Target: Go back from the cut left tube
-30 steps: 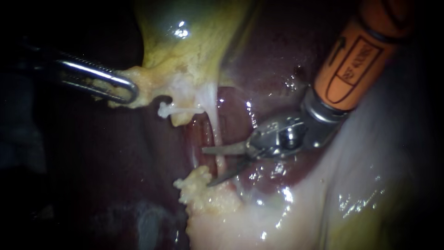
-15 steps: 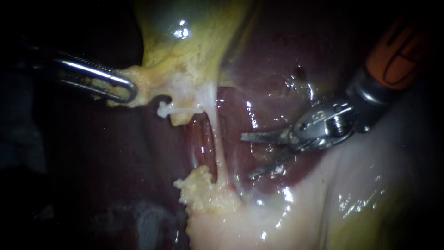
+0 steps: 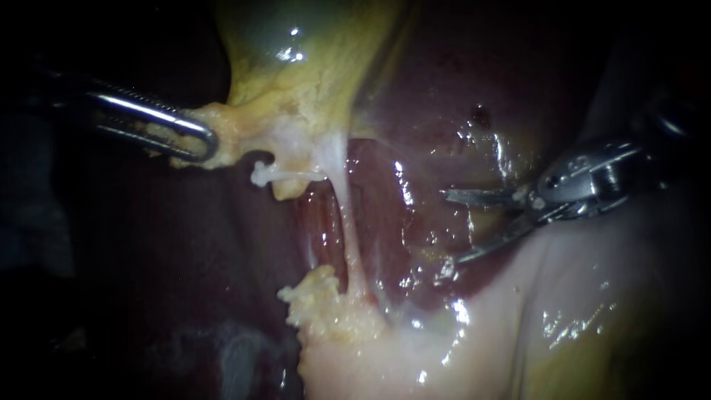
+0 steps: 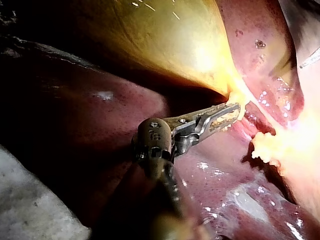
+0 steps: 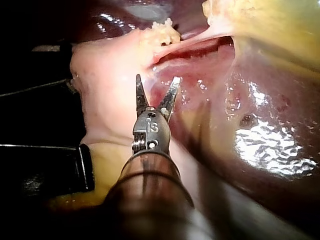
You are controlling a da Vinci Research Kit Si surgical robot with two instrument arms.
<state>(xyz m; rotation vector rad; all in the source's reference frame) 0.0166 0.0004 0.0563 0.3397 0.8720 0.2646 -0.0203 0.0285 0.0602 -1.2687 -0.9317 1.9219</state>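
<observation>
My left instrument is shut on the pale yellow lower edge of the gallbladder and holds it out to the left; the left wrist view shows its jaws clamped on that edge. Below the grip a short whitish cut tube stub sticks out. A thin pale tube still runs down to a lumpy yellow fat pad. My right instrument has two thin blades, open and holding nothing, well to the right of the tube. Its open blades point at the tube.
Dark red liver lies behind and around the tubes, wet and shiny. Pale whitish tissue fills the lower right under my right instrument. A blade tip of my right instrument shows at the edge of the left wrist view.
My right instrument has drawn back to the right, off the standing tube, with its blades still open. The left instrument and the gallbladder edge have not moved.
</observation>
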